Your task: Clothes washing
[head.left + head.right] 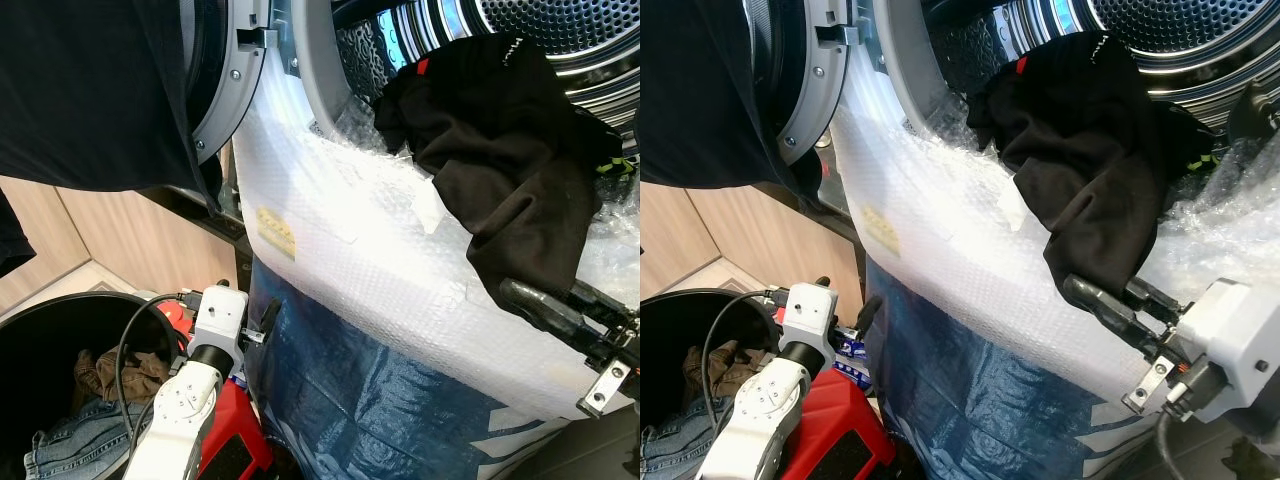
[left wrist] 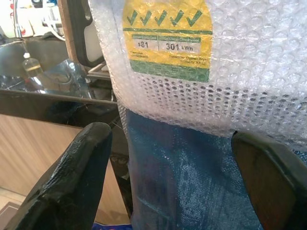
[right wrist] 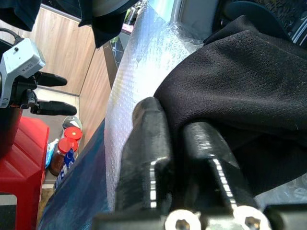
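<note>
Black garment drapes over the drum rim, pinched by the right gripper; loading underway (next: push it inside). Left gripper hangs open below.

Home laundry corner: bubble-wrapped washing machine, laundry basket, wood-panelled wall.

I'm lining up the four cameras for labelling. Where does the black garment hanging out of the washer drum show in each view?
Left eye view: black garment upper right, draped over the bubble wrap.
Right eye view: upper centre-right, its hem at the right gripper.
Left wrist view: not there.
Right wrist view: upper right, just beyond the fingers.
Shared landmark: the bubble wrap.
</note>
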